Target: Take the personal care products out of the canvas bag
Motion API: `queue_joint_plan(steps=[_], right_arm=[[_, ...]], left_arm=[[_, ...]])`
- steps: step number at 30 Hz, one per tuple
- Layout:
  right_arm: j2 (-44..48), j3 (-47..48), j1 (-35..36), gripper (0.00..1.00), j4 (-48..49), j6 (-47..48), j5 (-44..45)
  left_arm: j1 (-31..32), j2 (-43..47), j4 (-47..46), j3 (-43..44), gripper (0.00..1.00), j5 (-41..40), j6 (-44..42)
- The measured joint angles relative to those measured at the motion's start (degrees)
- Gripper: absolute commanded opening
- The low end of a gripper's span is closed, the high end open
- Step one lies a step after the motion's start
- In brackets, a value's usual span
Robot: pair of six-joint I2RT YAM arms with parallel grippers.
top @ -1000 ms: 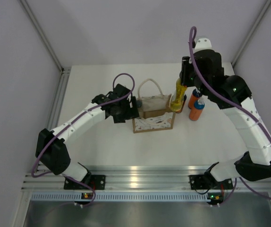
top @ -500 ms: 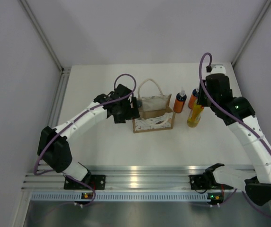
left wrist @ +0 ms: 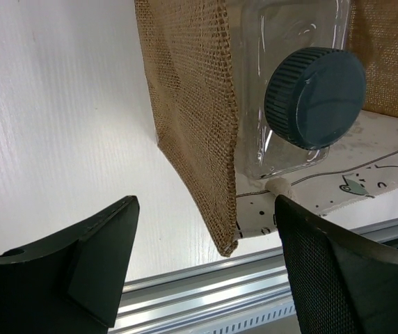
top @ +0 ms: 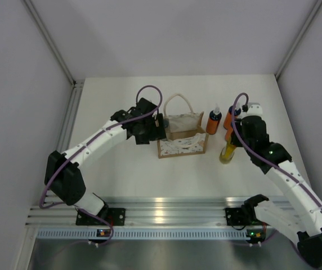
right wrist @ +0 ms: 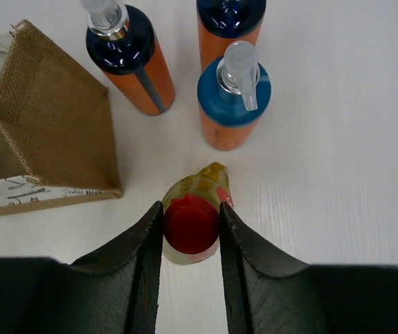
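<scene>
The canvas bag [top: 182, 136] stands mid-table. My left gripper [top: 154, 130] is open at its left end, and in the left wrist view [left wrist: 202, 209] the jaws stand either side of the bag's burlap wall [left wrist: 192, 104]. A pale bottle with a dark grey cap [left wrist: 315, 97] is inside the bag. My right gripper [right wrist: 192, 224] is shut on the red cap [right wrist: 190, 221] of the amber bottle [top: 227, 152], held upright on the table right of the bag. Two orange bottles with dark blue caps [right wrist: 126, 59] [right wrist: 230, 21] and one with a light-blue cap [right wrist: 232, 94] stand just beyond it.
The bag's white rope handle [top: 177, 100] arches up at the back. One orange bottle [top: 213, 121] stands close to the bag's right wall. Aluminium rails [top: 166, 211] run along the near edge. Grey walls close in the table on three sides.
My right arm carried the amber bottle from beside the bag's top to the right, then down and nearer, in front of the orange bottles. My left arm has barely moved.
</scene>
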State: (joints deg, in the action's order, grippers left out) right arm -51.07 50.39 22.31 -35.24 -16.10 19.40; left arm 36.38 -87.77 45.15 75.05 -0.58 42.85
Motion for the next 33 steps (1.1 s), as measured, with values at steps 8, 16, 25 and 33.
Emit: queue_joint_plan(steps=[8, 16, 25, 33], right_arm=[[0.8, -2.4, 0.0, 0.48, 4.4, -0.2, -0.2], [0.8, -1.4, 0.0, 0.56, 4.0, 0.0, -1.0], [-0.6, 9.8, 0.0, 0.57, 3.5, 0.7, -2.7], [-1.7, 15.0, 0.0, 0.57, 2.6, 1.1, -5.9]], left_arm=[[0.0, 0.0, 1.6, 1.8, 0.84, -0.5, -1.1], [0.0, 0.6, 2.5, 4.2, 0.84, -1.5, -2.2], [0.1, 3.8, 3.1, 7.4, 0.82, -2.9, -3.9], [0.4, 4.6, 3.2, 11.6, 0.69, -3.3, -4.9]])
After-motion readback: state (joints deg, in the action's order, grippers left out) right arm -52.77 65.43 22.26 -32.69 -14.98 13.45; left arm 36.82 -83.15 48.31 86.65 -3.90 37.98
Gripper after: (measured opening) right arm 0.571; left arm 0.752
